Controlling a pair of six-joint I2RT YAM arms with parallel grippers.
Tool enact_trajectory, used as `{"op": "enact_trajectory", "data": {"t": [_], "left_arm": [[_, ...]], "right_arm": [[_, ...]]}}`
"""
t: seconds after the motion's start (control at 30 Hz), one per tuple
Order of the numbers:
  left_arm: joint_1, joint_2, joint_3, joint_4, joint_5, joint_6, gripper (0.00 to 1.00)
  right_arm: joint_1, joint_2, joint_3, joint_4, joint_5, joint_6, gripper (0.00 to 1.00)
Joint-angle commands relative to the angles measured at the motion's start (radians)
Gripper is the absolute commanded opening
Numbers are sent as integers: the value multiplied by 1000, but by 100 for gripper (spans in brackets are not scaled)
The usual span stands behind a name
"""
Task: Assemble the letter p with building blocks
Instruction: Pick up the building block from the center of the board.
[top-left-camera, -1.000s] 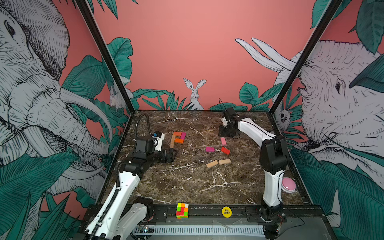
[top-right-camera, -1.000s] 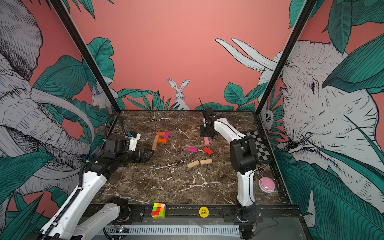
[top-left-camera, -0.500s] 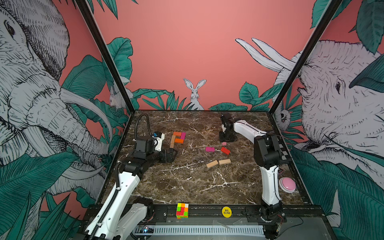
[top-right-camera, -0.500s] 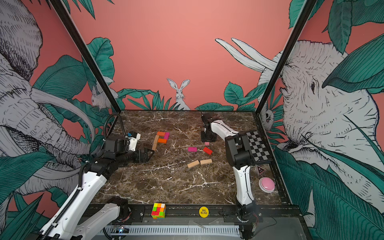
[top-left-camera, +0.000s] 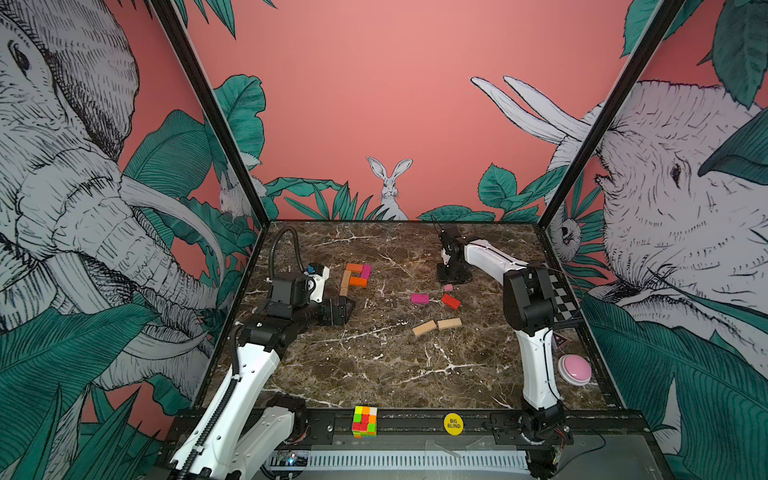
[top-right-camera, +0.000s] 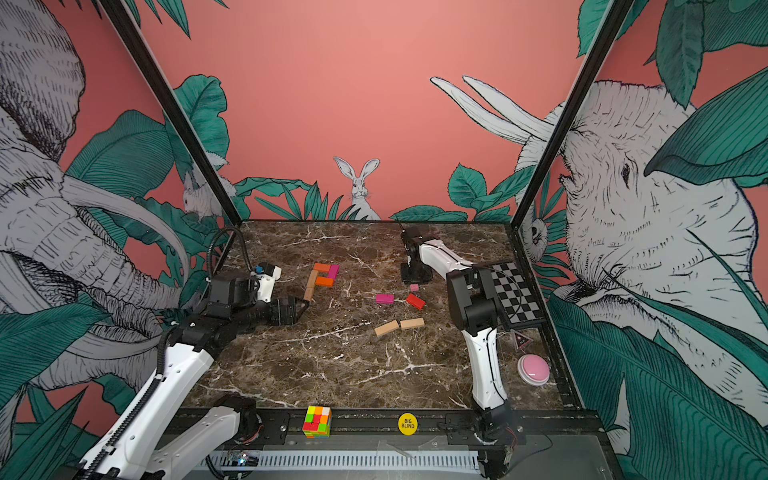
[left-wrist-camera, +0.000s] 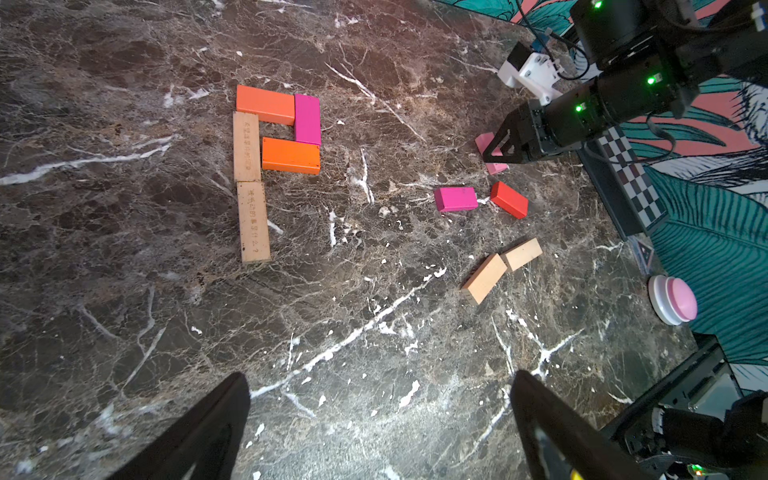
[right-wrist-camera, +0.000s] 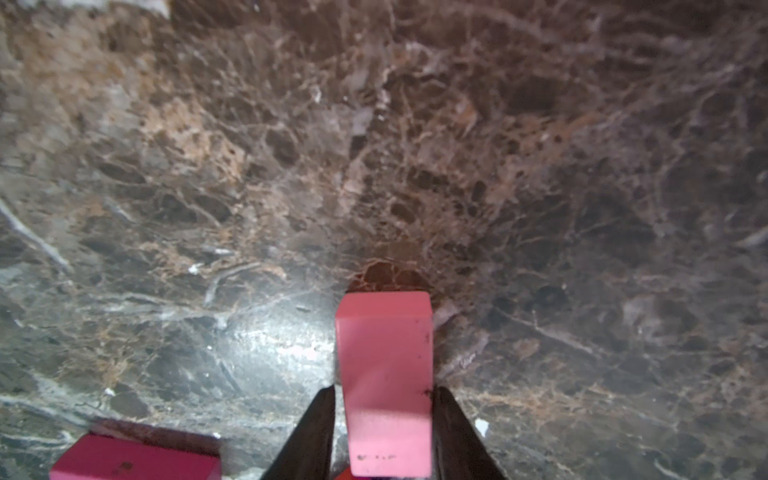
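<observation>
Five building blocks lie joined flat at the left rear: two orange (left-wrist-camera: 266, 104) (left-wrist-camera: 291, 156), one magenta (left-wrist-camera: 307, 118) and two tan in line (left-wrist-camera: 247, 145) (left-wrist-camera: 253, 222). My left gripper (left-wrist-camera: 380, 415) hovers open and empty just in front of them (top-left-camera: 347, 309). Loose to the right are a magenta block (top-left-camera: 419, 298), a red block (top-left-camera: 451, 301) and two tan blocks (top-left-camera: 424, 328) (top-left-camera: 449, 323). My right gripper (right-wrist-camera: 384, 388) points down at the pink block (right-wrist-camera: 384, 365), its fingers against the block's two long sides. In both top views most of that block (top-right-camera: 414, 287) is hidden by the gripper.
A multicoloured puzzle cube (top-left-camera: 364, 422) and a yellow disc (top-left-camera: 453, 423) sit on the front rail. A pink push button (top-left-camera: 575, 369) and a checkerboard card (top-right-camera: 515, 291) lie along the right edge. Cage posts and walls enclose the marble table (top-left-camera: 374, 374).
The right arm folded in and brought its gripper down over the pink block, and the jaws narrowed onto it. The left arm has not moved.
</observation>
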Motion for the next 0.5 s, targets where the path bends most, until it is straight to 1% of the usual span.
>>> {"op": "enact_trajectory", "data": {"t": [0.0,0.13,0.3,0.47], "left_arm": [[4,-17,-1,14,10,9,100],[4,-19,-2,14,9,9,99],[5,-17,-1,14,10,9,100],[5,-17,0,15,8,9,99]], "right_arm": [[-3,21,12,-18,19,-6,33],[-4,19,-2,-8,10,-8,27],[-3,-9,-16,-2,7,-9,16],[2,-104,-44,-1,-6,15,14]]}}
